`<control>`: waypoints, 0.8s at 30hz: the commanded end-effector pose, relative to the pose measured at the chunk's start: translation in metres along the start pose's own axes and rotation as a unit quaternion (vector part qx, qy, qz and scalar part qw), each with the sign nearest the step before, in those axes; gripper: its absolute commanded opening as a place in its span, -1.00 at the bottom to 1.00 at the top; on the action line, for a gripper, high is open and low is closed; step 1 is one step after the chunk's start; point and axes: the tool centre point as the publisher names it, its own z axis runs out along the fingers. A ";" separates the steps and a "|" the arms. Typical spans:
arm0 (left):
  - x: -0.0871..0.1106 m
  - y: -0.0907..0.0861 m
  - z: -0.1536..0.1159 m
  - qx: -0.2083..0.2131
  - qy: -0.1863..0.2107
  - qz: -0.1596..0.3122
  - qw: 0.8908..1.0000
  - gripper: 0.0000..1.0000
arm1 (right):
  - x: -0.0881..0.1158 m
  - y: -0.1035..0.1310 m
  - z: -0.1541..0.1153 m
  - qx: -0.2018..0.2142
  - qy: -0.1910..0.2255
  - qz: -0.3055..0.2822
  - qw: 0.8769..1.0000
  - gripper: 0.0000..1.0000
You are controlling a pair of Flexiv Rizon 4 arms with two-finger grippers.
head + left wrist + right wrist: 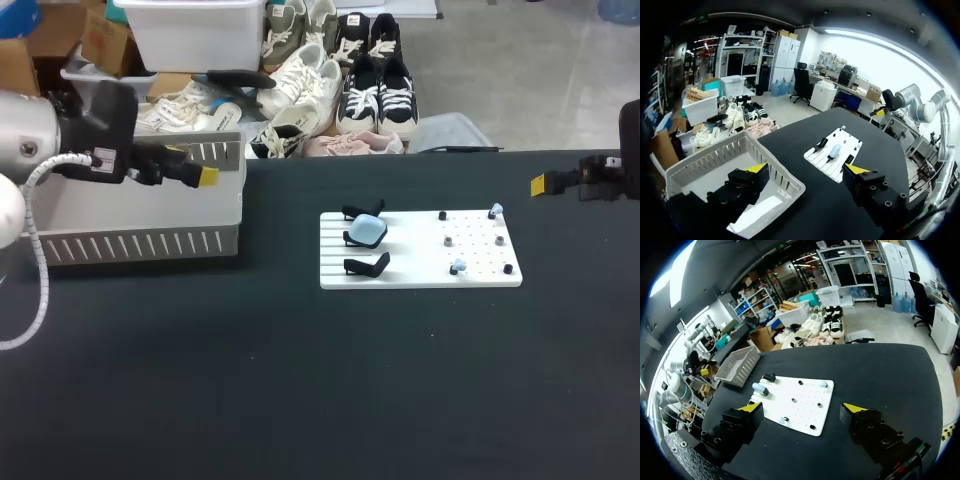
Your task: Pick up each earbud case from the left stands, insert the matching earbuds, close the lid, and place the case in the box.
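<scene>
A white pegboard [420,262] lies right of the table's middle. Three black stands line its left side: the far stand [363,211] and the near stand [366,266] are empty, and the middle one carries a light blue earbud case [367,232], lid closed. Two light blue earbuds sit on pegs, one at the far right [496,211] and one nearer [458,266]. My left gripper [195,165] hangs open over the box [140,215], holding nothing. My right gripper [540,184] stays open and empty, right of the board. Both wrist views look at the case [834,150] [760,389] from a distance.
The box is a grey slotted basket [735,160] at the table's left, apparently empty. Small black pegs [449,240] dot the board's right half. Dark tabletop [300,380] stretches in front of the board.
</scene>
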 end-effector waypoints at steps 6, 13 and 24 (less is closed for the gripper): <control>-0.001 -0.011 0.023 0.160 -0.029 0.144 0.976 1.00 | 0.000 0.000 0.000 0.000 0.000 0.000 1.000 1.00; -0.004 -0.023 0.041 0.181 -0.005 0.189 0.965 1.00 | 0.000 0.000 0.000 0.000 0.000 0.000 1.000 1.00; -0.008 -0.044 0.078 0.184 0.017 0.226 0.957 1.00 | 0.000 0.000 0.000 0.000 0.000 0.000 1.000 1.00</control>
